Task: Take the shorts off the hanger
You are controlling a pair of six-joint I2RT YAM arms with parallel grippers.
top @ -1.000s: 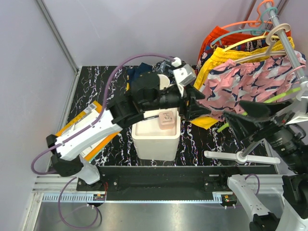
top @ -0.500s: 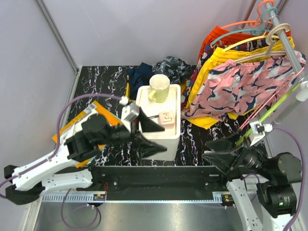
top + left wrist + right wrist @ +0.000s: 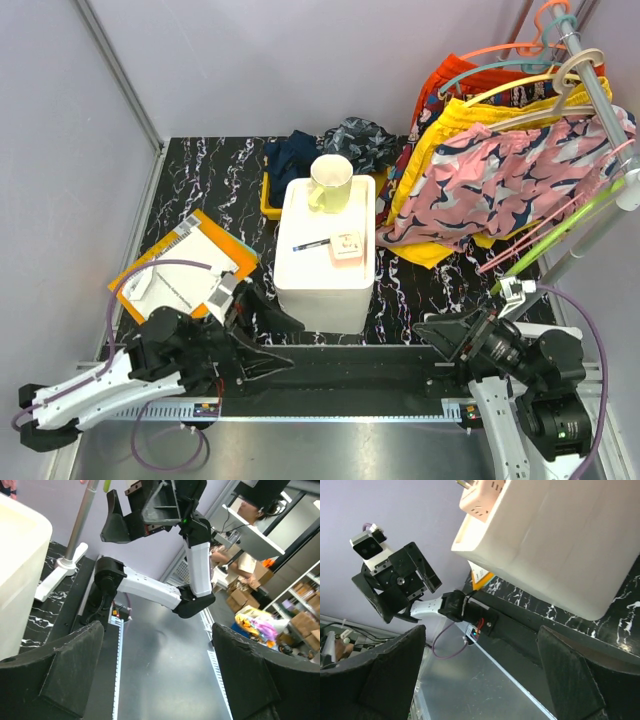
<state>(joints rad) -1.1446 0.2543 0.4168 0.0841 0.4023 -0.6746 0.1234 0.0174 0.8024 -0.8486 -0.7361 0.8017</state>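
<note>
You are seeing the marbled charcoal shorts and the navy shorts lying far across the surface, beyond the white box from the left pincer and right pincer, both gaping wide and holding nothing, navy nearer left.

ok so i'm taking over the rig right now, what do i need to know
Left gripper: open, empty, raised at the near edge.
Right gripper: open, empty, likewise.
Marbled charcoal shorts and navy shorts: off any hanger, heaped at the table's far side.
Done: both removed, it seems.
Left: nothing obvious; the floral pair and yellow pair hang on the rack.
</note>
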